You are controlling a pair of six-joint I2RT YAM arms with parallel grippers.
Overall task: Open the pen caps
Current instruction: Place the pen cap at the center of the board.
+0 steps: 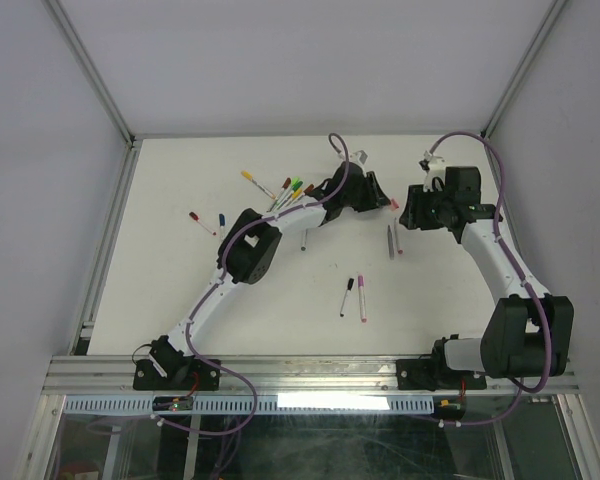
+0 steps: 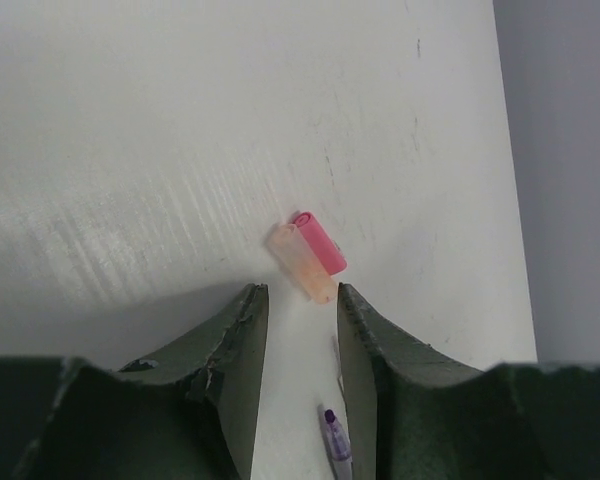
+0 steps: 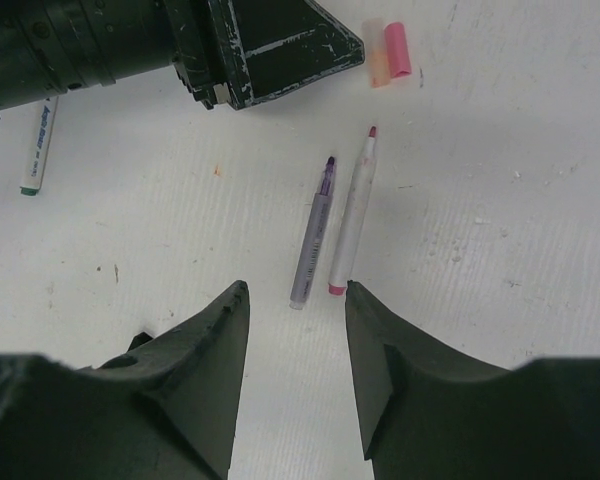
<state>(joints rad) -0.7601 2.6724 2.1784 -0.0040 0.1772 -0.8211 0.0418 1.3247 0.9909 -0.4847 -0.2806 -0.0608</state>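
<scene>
Near edge, overhead view: both arm bases are sitting on an aluminium rail (image 1: 310, 372), and the white surface (image 1: 180, 300) is stretching away behind it. White wall panels (image 1: 310, 60) are closing in three sides, and metal frame posts (image 1: 90, 70) are running up from the far corners. Both arms are reaching to the far middle of the surface, wrists close together.

Pens are lying scattered. A fanned cluster (image 1: 288, 190) is lying far left of centre, with a red-ended pen (image 1: 202, 222) and a blue-ended pen (image 1: 221, 220) apart on the left. A black-ended pen (image 1: 346, 297) and a purple-ended pen (image 1: 361, 298) are lying side by side nearer the bases.

Left wrist view: the left fingers (image 2: 230, 380) are standing parted, gripping nothing, with bare surface showing between them. A pink cap (image 2: 320, 243) and a pale orange cap (image 2: 298, 262) are lying side by side, touching, just beyond the fingertips and off any pen. Only the tip of an uncapped purple pen (image 2: 335, 440) is showing here.

Right wrist view: the right fingers (image 3: 195, 380) are also standing parted and holding nothing. This view is showing that purple pen whole, lying close beside an uncapped pink pen (image 3: 352, 212), nearly parallel. Both caps are lying beyond them, near the left fingers. A green-ended pen (image 3: 38, 140) is lying at the left edge. From overhead the caps are reading only as a small pinkish speck between the wrists.
</scene>
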